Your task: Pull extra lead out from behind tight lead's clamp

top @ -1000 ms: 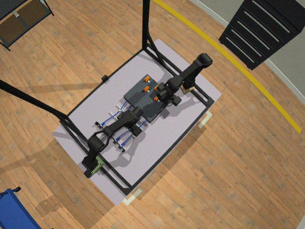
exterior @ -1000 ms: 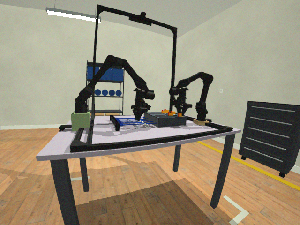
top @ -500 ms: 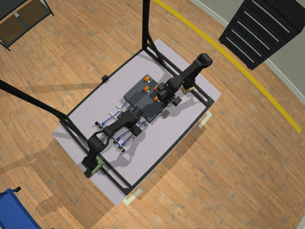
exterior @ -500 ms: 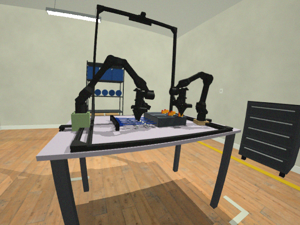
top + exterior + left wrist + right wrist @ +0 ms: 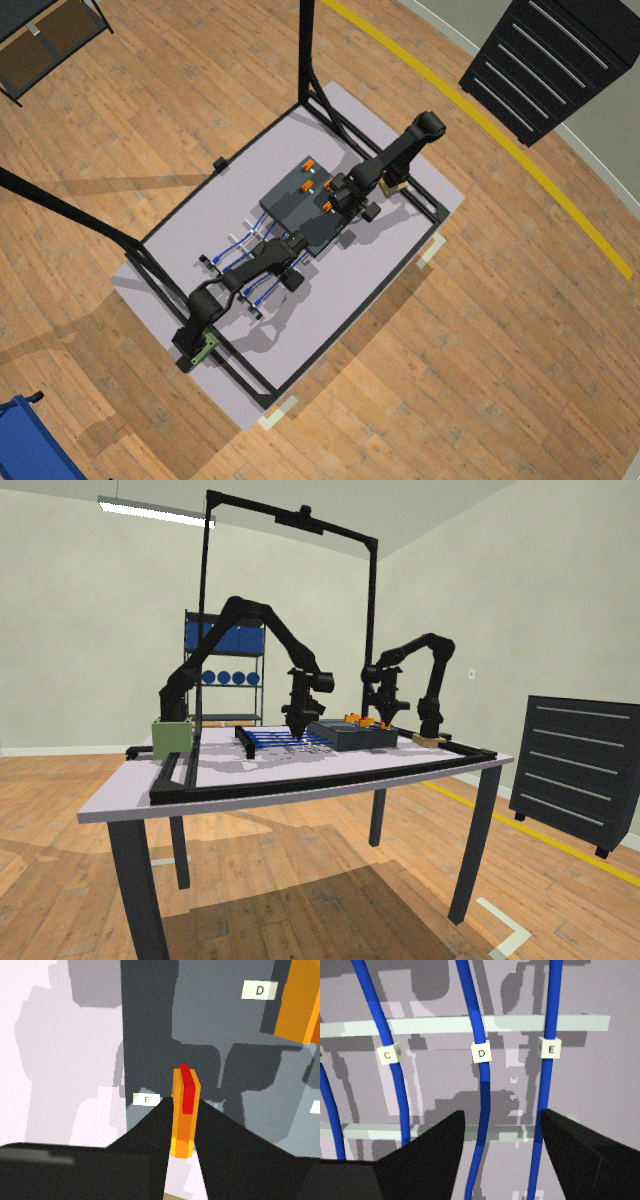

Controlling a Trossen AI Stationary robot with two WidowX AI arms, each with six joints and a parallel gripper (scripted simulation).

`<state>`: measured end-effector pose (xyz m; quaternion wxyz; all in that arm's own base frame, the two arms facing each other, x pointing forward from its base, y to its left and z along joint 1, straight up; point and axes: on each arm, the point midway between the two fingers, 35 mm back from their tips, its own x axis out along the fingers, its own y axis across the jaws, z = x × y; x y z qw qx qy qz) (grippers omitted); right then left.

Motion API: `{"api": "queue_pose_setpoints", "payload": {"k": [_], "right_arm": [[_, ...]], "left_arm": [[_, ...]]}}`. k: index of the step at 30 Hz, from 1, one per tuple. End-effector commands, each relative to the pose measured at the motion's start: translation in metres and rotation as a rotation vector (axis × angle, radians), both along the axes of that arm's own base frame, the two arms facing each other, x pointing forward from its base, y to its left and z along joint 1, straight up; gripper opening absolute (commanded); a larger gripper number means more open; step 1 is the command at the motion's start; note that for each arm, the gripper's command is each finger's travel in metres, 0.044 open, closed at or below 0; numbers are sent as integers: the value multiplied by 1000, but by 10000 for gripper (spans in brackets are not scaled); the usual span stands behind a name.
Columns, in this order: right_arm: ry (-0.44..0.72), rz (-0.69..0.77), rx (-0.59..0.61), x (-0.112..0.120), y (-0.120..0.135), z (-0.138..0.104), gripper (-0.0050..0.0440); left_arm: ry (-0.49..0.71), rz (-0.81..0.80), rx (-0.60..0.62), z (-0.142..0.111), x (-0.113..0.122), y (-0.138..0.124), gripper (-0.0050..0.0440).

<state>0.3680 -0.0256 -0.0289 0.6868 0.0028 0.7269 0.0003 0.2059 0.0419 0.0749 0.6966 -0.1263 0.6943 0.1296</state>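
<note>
"Lilac-topped table (image 5: 361, 320) (image 5: 129, 801), one; black frame rail (image 5: 330, 779) along its near edge. Next?"

"Right gripper (image 5: 283, 260) (image 5: 298, 736) (image 5: 502, 1112), one, black: fingers spread, above the blue leads. Lead D (image 5: 476, 1015) runs between the fingers in the wrist view; lead E (image 5: 551, 1015) passes by one fingertip. Contact: cannot tell."

"And the leads' labels?"

"White tags, lettered; C, D and E legible."

"Beyond those?"

"Slate-grey box (image 5: 284, 193) (image 5: 367, 739) (image 5: 210, 1000), one, with orange handles. Left gripper (image 5: 345, 204) (image 5: 388, 723) (image 5: 184, 1102), one, black: pinching handle E (image 5: 185, 1125), red-topped, beside its label. Handle D (image 5: 296, 1005): apart from the fingers."

"Farthest item?"

"Shelf unit (image 5: 263, 686), dark, against the wall; blue bins."
</note>
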Motion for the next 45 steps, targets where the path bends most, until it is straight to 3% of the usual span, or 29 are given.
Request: {"api": "queue_pose_setpoints", "payload": {"k": [1, 13, 14, 45], "right_arm": [[-57, -13, -5, 9, -25, 17, 209], [-57, -13, -5, 9, -25, 17, 209], [-57, -13, -5, 9, -25, -33, 209], [-57, -13, -5, 9, -25, -33, 209]], "left_arm": [[-17, 0, 3, 4, 3, 1, -50], [-17, 0, 3, 4, 3, 1, -50], [-17, 0, 3, 4, 3, 1, -50], [-17, 1, 3, 4, 3, 1, -50]]}}
